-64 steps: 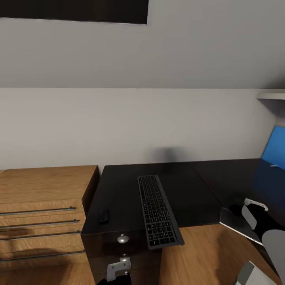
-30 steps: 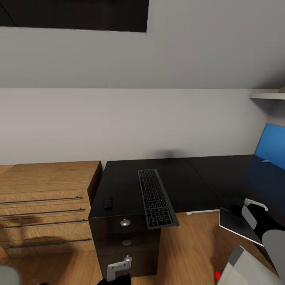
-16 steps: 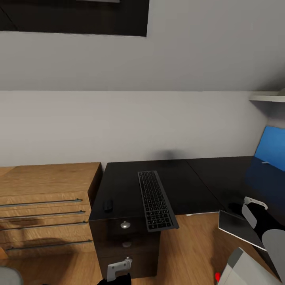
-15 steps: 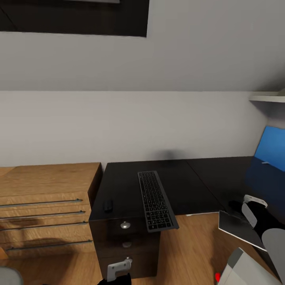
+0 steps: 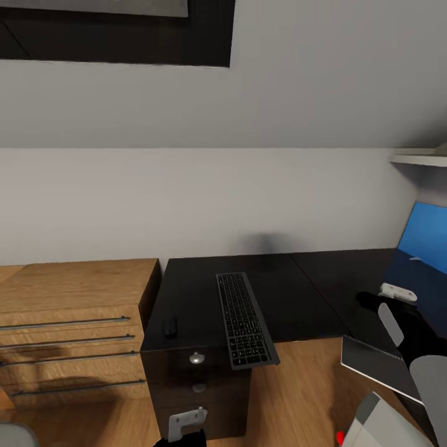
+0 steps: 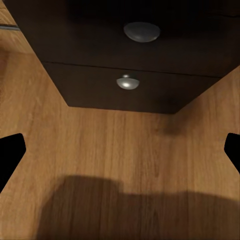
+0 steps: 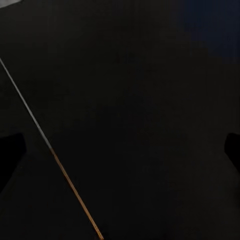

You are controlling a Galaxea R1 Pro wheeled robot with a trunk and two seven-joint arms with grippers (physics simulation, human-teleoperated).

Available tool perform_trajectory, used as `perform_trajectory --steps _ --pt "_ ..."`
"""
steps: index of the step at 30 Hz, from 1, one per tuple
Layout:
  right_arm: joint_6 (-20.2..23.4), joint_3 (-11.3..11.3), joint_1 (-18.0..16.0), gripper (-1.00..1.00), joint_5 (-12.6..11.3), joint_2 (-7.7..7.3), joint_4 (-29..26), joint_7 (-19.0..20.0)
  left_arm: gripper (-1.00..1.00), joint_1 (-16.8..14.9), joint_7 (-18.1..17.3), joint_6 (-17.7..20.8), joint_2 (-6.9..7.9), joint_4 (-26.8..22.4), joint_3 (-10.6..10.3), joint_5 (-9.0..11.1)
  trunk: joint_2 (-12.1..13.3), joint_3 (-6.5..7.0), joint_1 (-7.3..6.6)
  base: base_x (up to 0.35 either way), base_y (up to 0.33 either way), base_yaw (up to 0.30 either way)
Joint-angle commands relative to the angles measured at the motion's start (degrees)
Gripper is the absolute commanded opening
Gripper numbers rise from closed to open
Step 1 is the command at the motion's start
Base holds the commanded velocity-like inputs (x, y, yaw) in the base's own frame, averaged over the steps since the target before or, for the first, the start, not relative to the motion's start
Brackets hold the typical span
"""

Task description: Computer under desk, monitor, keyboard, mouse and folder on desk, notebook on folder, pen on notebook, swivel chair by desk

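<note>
The black-topped desk point(image 5: 298, 292) stands against the wall, and its drawer unit point(image 5: 186, 379) faces me with round silver knobs point(image 6: 142, 31). A long dark-grey keyboard point(image 5: 244, 320) lies front to back on the desk, its near end hanging over the front edge. To its left sits the small black mouse point(image 5: 169, 326). At the right the monitor stands on the desk, its screen blue. My left gripper point(image 6: 120, 155) hangs open low before the drawers. My right gripper point(image 7: 120, 152) is open over the desk top, empty. The monitor is partly out of view.
A light-wood chest with long bar handles point(image 5: 68, 323) adjoins the desk's left side. A dark flat panel with a pale edge point(image 5: 372, 363) sits below my right arm point(image 5: 403, 332) over the wood floor point(image 5: 298, 397). A white shelf point(image 5: 419, 160) juts from the right wall.
My right arm has lifted and reached forward over the desk's right part. The head view has tilted slightly. Keyboard and mouse have stayed where they were.
</note>
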Motion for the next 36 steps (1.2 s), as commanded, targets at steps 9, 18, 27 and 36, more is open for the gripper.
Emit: perform_trajectory --steps 9,18,27,36 --pt "10.8 -0.1 8.9 1.0 -1.0 2.77 -19.1 -0.5 1.0 -0.1 0.3 0.2 0.04 1.0 0.0 0.0 3.6 1.55 -1.98 0.0 0.0 0.0" --pt "22.5 -0.5 12.0 1.0 -6.7 4.77 -29.6 -0.5 1.0 -0.1 0.4 -1.4 0.09 1.2 0.0 -0.1 7.2 3.17 -3.96 0.0 0.0 0.0" --pt "23.7 -0.4 12.5 1.0 -8.7 4.96 -30.3 -0.6 1.0 -0.1 0.4 -5.1 -0.08 1.1 -0.3 -0.1 10.8 4.85 -5.94 0.0 0.0 -0.014" --pt "23.5 -0.4 12.5 1.0 -8.4 4.97 -30.3 -0.8 1.0 -0.1 0.3 -5.1 -0.01 1.1 -0.6 0.0 12.0 5.65 -6.6 0.0 0.0 -0.097"
